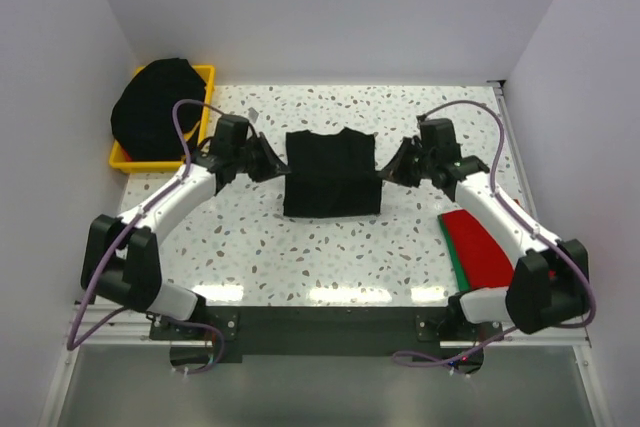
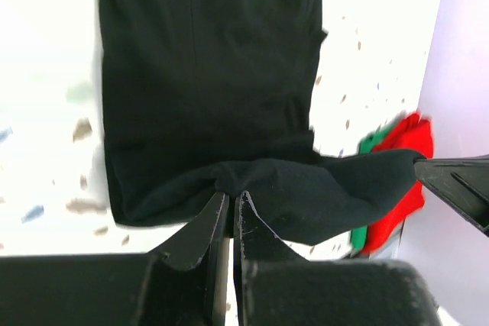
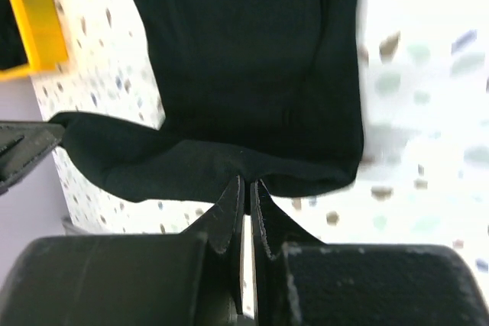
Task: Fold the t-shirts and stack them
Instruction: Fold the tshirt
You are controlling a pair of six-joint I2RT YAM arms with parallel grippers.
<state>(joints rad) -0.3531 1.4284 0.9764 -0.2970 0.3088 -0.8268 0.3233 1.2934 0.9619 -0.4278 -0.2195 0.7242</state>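
Far left, black t-shirts [image 1: 150, 112] in yellow bin [image 1: 140, 160]; both jaws tight on central t-shirt [image 1: 332, 172].

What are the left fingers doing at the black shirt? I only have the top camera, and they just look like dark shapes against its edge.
Observer: In the left wrist view the left fingers are pressed together on the edge of the black t-shirt, with cloth bunched at their tips.
Operator: And the right side, same grip?
Observer: Yes. The right wrist view shows the right fingers shut on the opposite edge, pinching a fold of cloth.
Operator: Is the cloth flat near the grips?
Observer: No. In the left wrist view a flap stretches sideways from the pinch and hides part of the red t-shirt.
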